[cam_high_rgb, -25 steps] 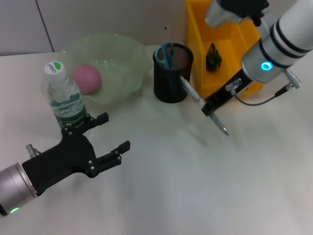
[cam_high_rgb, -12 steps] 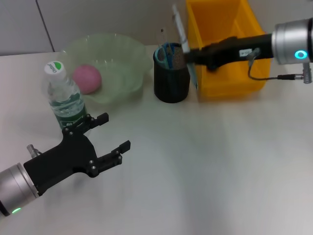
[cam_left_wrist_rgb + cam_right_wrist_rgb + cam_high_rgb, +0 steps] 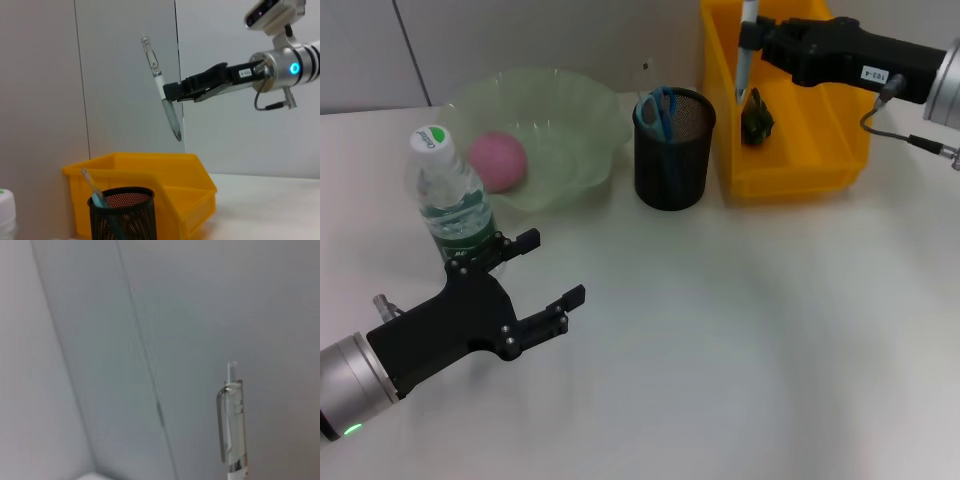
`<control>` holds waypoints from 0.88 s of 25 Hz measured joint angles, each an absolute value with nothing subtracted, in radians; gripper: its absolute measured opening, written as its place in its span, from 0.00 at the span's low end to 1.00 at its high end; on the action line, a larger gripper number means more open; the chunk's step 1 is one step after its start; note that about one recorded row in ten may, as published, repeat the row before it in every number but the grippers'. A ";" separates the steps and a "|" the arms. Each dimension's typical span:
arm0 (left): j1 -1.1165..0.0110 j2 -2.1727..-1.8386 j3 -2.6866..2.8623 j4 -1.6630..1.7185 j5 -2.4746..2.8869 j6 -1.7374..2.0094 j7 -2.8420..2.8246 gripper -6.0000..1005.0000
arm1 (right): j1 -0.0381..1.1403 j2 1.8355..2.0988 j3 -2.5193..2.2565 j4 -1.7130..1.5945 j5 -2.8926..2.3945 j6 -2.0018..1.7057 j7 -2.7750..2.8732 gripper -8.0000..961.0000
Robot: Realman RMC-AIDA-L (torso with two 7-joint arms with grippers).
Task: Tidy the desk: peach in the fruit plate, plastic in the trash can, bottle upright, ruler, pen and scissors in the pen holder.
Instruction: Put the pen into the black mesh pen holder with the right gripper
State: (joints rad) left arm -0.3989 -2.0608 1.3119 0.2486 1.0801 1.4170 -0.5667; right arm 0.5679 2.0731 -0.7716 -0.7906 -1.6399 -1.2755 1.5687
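The right gripper (image 3: 752, 40) has its jaws clenched on one pen (image 3: 163, 95), held nearly upright in the air above the yellow bin (image 3: 800, 150). One mesh holder (image 3: 672, 150) contains the scissors (image 3: 658, 108). One peach (image 3: 498, 160) lies in the plate (image 3: 570, 120). One bottle (image 3: 448, 195) stands upright beside the left gripper (image 3: 540, 285), jaws released.

Right gripper (image 3: 752, 42) raised, fingers clamped; left gripper (image 3: 548, 277) low, fingers spread.

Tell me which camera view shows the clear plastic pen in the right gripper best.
The left wrist view: the clear plastic pen shows whole from the side, tip down, clamped in the right gripper above the yellow plastic bin. The head view shows only a foreshortened stretch of it; the right wrist view shows just its clip end.
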 joint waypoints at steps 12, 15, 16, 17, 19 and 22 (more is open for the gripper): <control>-0.405 -2.066 1.312 0.248 1.079 1.387 -0.565 0.81 | 0.697 2.083 -0.769 -0.483 -1.520 -1.059 1.322 0.13; -0.405 -2.066 1.311 0.248 1.079 1.385 -0.565 0.81 | 0.734 2.085 -0.769 -0.421 -1.515 -1.014 1.271 0.13; -0.403 -2.066 1.312 0.248 1.080 1.385 -0.564 0.81 | 0.743 2.085 -0.769 -0.406 -1.514 -1.004 1.258 0.13; -0.402 -2.066 1.311 0.248 1.080 1.385 -0.564 0.81 | 0.749 2.085 -0.769 -0.393 -1.514 -0.993 1.243 0.13; -0.401 -2.066 1.312 0.248 1.079 1.385 -0.564 0.81 | 0.759 2.087 -0.769 -0.375 -1.513 -0.975 1.222 0.13; -0.399 -2.066 1.312 0.248 1.078 1.385 -0.564 0.81 | 0.772 2.088 -0.769 -0.347 -1.512 -0.949 1.197 0.13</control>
